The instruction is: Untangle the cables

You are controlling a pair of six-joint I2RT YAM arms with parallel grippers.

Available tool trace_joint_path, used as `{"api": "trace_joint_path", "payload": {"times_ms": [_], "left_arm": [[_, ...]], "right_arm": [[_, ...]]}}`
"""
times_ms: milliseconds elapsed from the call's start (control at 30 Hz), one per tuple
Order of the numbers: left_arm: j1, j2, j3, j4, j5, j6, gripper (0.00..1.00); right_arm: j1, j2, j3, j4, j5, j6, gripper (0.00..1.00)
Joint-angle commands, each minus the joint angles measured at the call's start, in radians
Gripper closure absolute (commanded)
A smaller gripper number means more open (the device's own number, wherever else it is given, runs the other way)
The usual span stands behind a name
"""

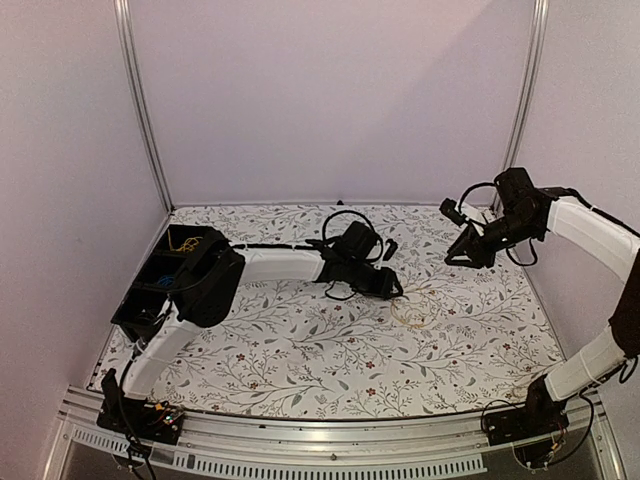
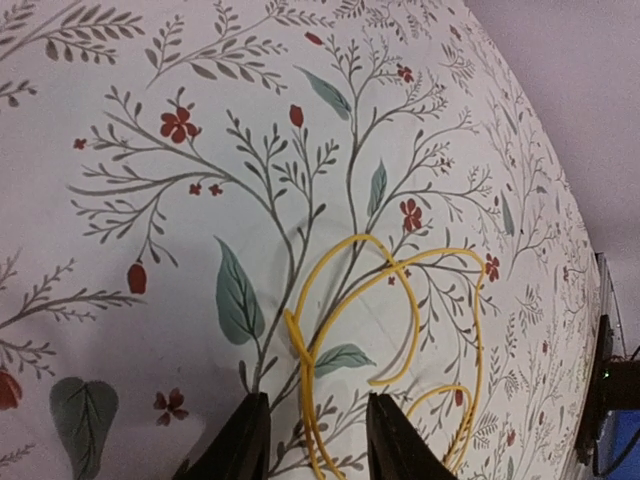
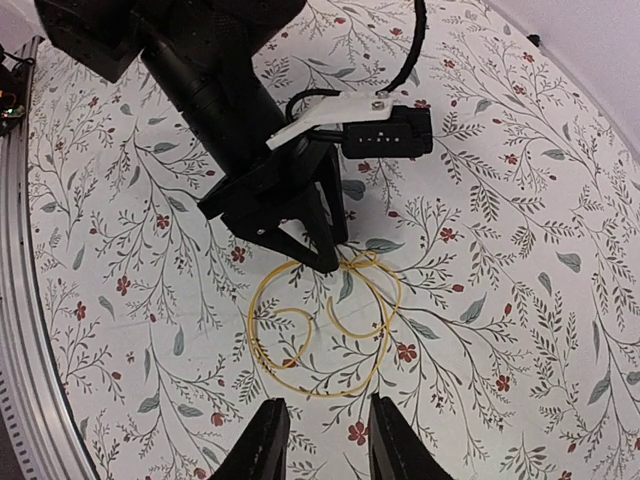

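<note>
My left pincer (image 2: 315, 402) stands half open at the frame's bottom, a strand of the yellow cable (image 2: 303, 345) between its jaws, unpinched. The cable lies looped on the table (image 2: 110, 290). My right pincer (image 3: 322, 405) hangs open, empty. I judge this the grasping step: next, close squarely on that one strand.

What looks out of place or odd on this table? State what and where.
The yellow cable lies on the floral cloth, right of centre, in loose loops that cross one another, not yet untangled. The left fingers straddle one strand. Nothing looks spilled or damaged.

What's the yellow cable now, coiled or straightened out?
Coiled: the yellow cable lies in overlapping loops on the table, not pulled straight.
</note>
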Motion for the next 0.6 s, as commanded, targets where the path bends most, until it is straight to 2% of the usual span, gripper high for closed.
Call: {"api": "trace_joint_path", "payload": {"times_ms": [0,100,333,433,567], "left_arm": [[-0.009,0.086,0.052,-0.012,0.002,-0.014,0.65],[-0.009,0.127,0.102,0.000,-0.015,-0.030,0.68],[0.004,0.187,0.175,-0.010,-0.037,-0.095,0.86],[0.008,0.171,0.167,-0.005,-0.040,-0.083,0.97],[0.015,0.053,0.049,0.115,-0.016,-0.005,1.00]], "right_arm": [[0.001,0.070,-0.025,0.139,0.062,0.051,0.69],[0.001,0.086,-0.050,0.159,0.070,0.049,0.69],[0.002,0.077,-0.087,0.158,0.051,0.060,0.69],[0.001,0.079,-0.089,0.174,0.041,0.081,0.69],[0.001,0.089,-0.047,0.156,-0.015,0.100,0.68]]}}
